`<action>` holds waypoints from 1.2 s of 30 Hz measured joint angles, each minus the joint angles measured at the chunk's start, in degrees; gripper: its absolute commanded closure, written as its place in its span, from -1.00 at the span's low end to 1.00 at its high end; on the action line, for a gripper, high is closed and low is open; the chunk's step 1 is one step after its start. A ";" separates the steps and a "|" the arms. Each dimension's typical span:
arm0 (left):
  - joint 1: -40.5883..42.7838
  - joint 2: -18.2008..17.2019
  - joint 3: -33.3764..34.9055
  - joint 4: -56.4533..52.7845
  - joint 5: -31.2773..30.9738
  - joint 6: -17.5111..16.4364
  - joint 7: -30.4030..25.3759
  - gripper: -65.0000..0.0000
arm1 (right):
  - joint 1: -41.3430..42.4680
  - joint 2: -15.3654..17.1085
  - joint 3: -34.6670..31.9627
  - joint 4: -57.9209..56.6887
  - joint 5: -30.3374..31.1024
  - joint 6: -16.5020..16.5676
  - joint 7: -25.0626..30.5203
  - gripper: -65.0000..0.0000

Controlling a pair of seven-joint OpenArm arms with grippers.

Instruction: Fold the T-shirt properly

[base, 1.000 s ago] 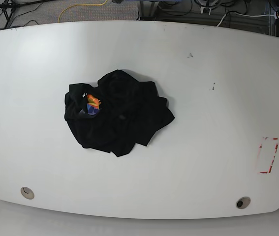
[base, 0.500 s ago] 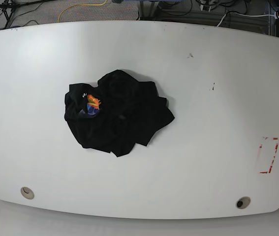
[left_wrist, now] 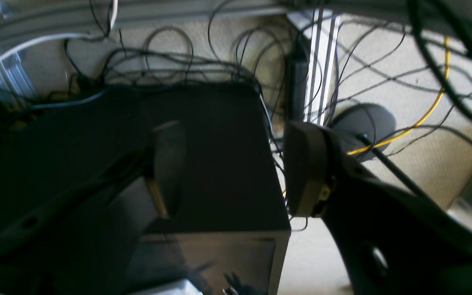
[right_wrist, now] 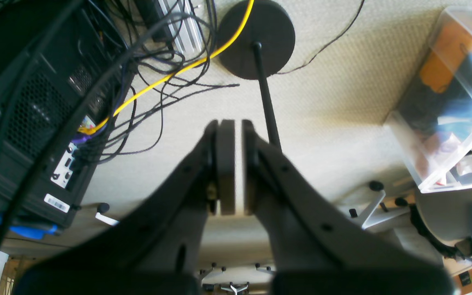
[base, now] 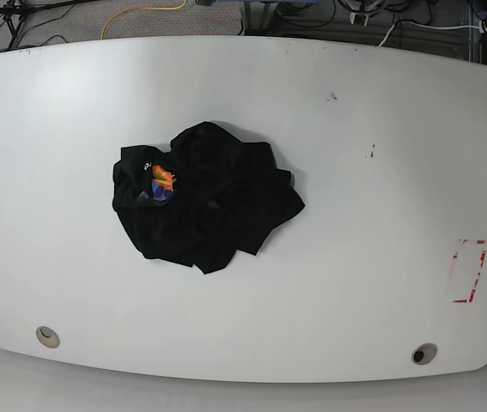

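The black T-shirt (base: 209, 196) lies crumpled in a heap left of the middle of the white table (base: 380, 189), its small orange, yellow and blue-purple print (base: 162, 182) showing near its left edge. Neither arm appears in the base view. In the left wrist view my left gripper (left_wrist: 236, 168) is open, its fingers wide apart with nothing between them, pointing at a black box and cables on the floor. In the right wrist view my right gripper (right_wrist: 238, 164) is shut and empty, its pads nearly touching, over beige carpet.
A red-outlined rectangle (base: 468, 271) is marked near the table's right edge. Two round holes (base: 47, 336) (base: 423, 353) sit near the front edge. Cables, a black computer case (right_wrist: 23, 106), a round stand base (right_wrist: 256, 39) and a clear storage bin (right_wrist: 453, 102) lie off the table.
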 measured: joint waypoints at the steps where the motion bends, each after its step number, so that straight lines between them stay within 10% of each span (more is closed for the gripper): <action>1: 0.04 -0.02 0.00 -0.04 -0.02 0.00 0.04 -0.07 | -0.02 0.00 -0.02 0.00 0.00 -0.02 -0.04 0.93; 36: 0.66 -0.31 -0.17 1.22 0.20 -0.26 0.24 -0.07 | -1.62 -0.20 -0.26 2.86 0.04 -0.42 0.31 0.94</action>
